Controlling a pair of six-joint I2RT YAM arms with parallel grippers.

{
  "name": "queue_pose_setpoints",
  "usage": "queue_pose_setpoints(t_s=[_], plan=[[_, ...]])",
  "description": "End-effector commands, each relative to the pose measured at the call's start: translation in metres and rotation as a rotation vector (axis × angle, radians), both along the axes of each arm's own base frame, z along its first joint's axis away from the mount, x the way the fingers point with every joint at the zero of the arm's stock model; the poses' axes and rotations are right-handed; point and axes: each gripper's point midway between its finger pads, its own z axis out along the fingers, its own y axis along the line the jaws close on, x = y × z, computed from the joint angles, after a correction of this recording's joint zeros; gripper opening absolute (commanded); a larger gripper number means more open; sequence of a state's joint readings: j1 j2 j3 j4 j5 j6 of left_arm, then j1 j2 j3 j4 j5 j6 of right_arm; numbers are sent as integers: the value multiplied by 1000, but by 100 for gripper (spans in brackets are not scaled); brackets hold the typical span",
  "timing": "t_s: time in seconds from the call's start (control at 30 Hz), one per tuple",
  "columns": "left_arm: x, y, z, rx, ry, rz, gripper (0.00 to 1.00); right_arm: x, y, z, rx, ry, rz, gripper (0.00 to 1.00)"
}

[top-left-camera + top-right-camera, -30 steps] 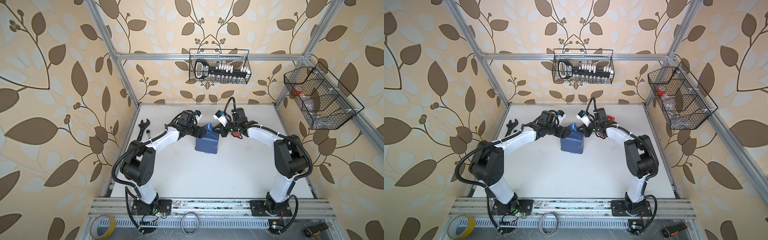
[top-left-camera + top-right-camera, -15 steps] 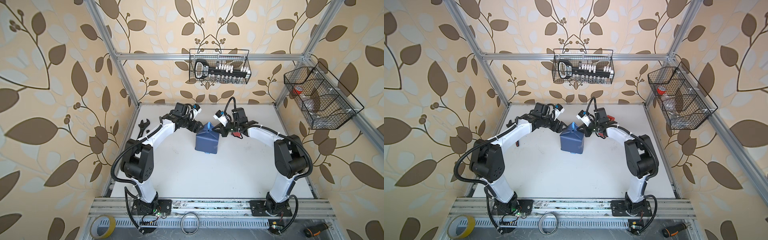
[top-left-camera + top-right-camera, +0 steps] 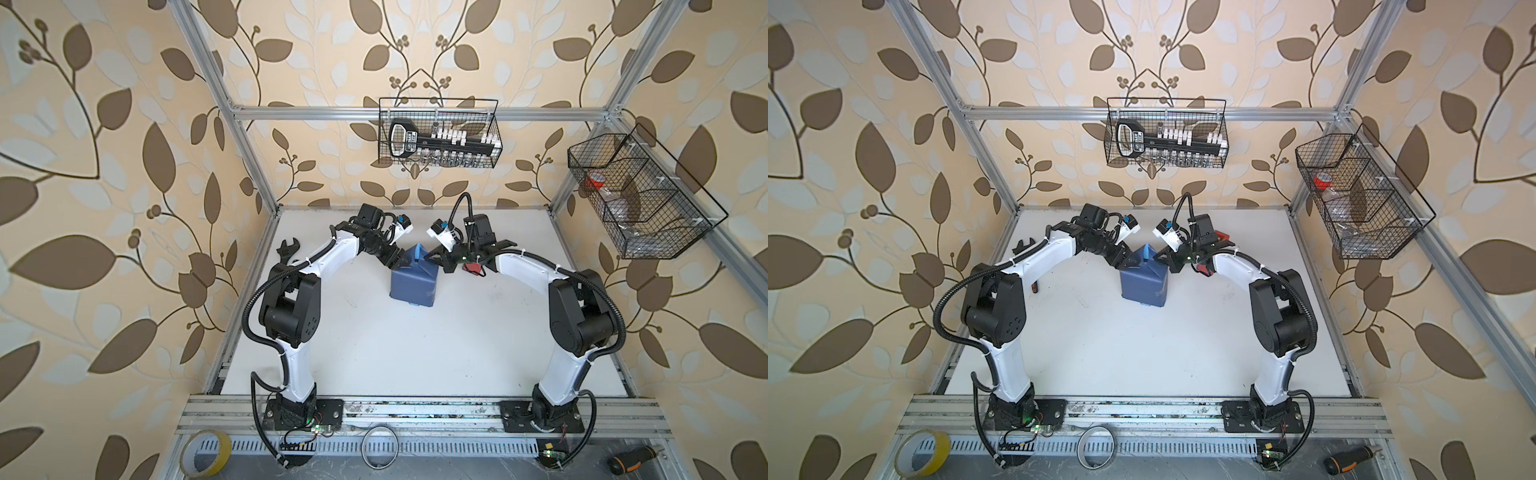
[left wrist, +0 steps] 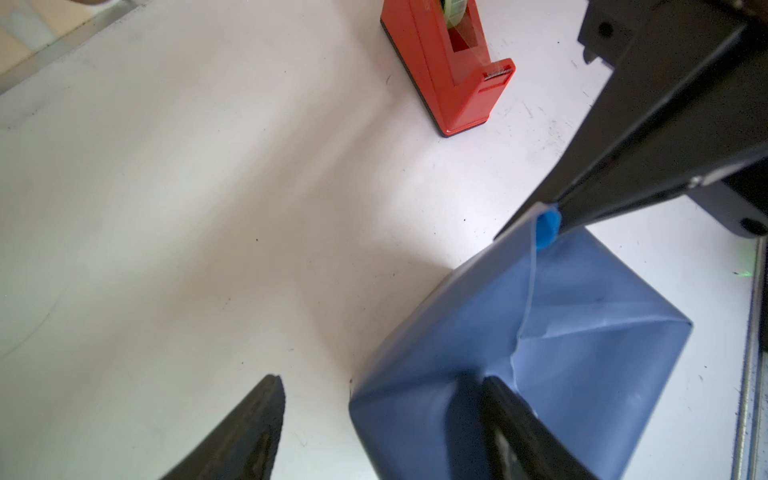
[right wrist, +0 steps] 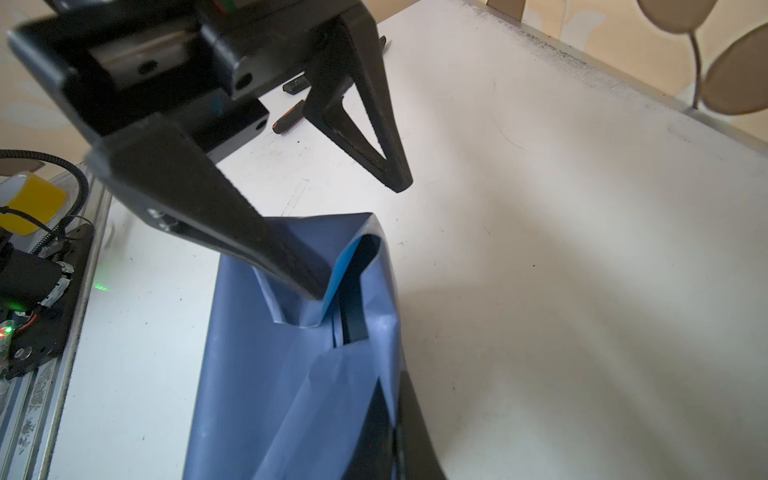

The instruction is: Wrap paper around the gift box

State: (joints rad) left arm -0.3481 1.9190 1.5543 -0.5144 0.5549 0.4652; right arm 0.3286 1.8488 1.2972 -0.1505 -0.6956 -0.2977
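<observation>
White table [image 3: 415, 353], right gripper [image 3: 432, 257] pinching peak of paper [image 3: 411, 282], left gripper [image 3: 401, 262] open against its side

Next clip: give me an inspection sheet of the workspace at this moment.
Surface: white table, scuffed.
Job's things: paper folded round the gift box, bundle standing mid-table; one dark strip of box showing.
Clutter: red tape dispenser, wrench.
Grippers: left gripper open, one finger on the paper; right gripper shut on the paper's top peak.
Cables: black conduits along arms, clear of paper.
Surroundings: two wire baskets on the frame, leaf wallpaper.
</observation>
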Motion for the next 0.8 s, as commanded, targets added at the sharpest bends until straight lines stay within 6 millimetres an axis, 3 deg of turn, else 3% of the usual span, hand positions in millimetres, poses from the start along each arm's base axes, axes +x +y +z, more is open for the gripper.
queue_pose_setpoints(t_s=[0.0,0.77], plan=[[1,-4,7,-27,-19,-71,76,5,5,5,9,-31,49,2],[2,-29,18,-188,-107,-319,46,9,9,9,8,-45,78,2]])
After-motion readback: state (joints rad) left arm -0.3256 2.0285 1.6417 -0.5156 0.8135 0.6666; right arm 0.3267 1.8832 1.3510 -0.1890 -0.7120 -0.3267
